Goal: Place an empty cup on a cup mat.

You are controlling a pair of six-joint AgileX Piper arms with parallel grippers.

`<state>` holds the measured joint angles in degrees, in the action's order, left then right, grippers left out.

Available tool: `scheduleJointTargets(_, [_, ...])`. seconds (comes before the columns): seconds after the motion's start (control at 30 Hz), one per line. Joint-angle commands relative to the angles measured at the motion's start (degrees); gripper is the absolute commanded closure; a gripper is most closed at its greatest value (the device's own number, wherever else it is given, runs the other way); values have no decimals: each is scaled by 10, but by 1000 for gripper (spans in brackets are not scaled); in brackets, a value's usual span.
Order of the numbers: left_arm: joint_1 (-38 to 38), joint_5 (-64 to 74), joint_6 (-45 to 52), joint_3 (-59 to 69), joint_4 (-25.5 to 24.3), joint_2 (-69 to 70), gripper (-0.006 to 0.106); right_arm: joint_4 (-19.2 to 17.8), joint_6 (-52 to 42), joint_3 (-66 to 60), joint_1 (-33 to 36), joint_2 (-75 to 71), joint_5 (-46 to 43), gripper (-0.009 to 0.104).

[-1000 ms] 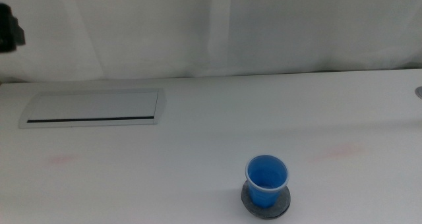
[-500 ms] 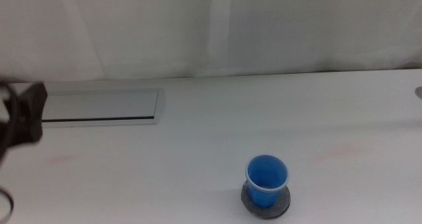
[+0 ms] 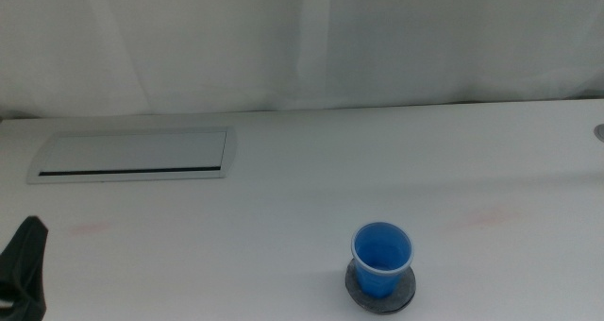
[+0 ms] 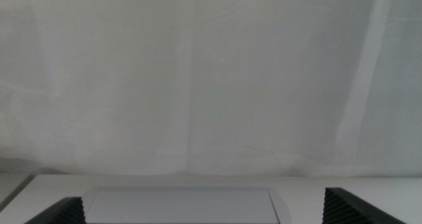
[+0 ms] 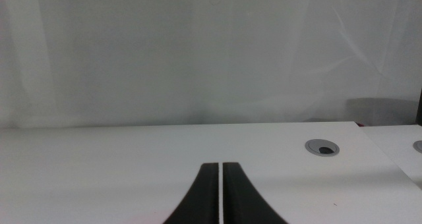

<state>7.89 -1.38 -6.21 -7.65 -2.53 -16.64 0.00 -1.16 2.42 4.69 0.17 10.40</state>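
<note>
Count, on tabletop (image 3: pixel 302 170): 1 blue cup (image 3: pixel 382 259), 1 dark grey cup mat (image 3: pixel 406 295) under it, near front edge, right of centre. 1 silver-grey slotted plate (image 3: pixel 132 155), back-left area. 2 round cable grommets (image 5: pixel 322 147) toward right edge per right wrist view, 2nd (image 5: pixel 417 145) cut off by frame. Pincers: 2 total, left pincer (image 4: pixel 211 211) w/ 2 dark jaws wide apart, right pincer (image 5: pixel 219 197) w/ 2 jaws pressed together.

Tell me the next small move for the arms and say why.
Probably none beyond parking: the blue cup already stands upright on the cup mat. The left gripper, open, sits low at the table's left edge, far from the cup; it could finish pulling back. The right gripper waits shut.
</note>
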Motion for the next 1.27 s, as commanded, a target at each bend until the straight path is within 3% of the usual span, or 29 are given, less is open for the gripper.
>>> scheduleJointTargets(0.0, [-12,14,-11,22,5,40,9,0,-2,-3,0,-18,-1,98])
scheduleJointTargets(0.33, [-24,36,-23,80,5,144,9,0,-2,-3,0,-18,-1,98])
scheduleJointTargets(0.43, [-24,36,-22,92,5,159,18,0,-2,-3,0,-18,-1,98])
scheduleJointTargets(0.47, [-24,37,-20,97,5,161,24,0,-2,-3,0,-18,-1,98])
scheduleJointTargets(0.53, [-24,62,-13,97,5,163,48,0,-2,-3,0,-18,-1,98])
scheduleJointTargets(0.63, [-24,93,-6,97,-2,163,102,0,-2,-3,0,-18,-1,98])
scheduleJointTargets(1.23, [-24,94,13,97,-1,163,103,0,-2,-3,0,-18,-1,98])
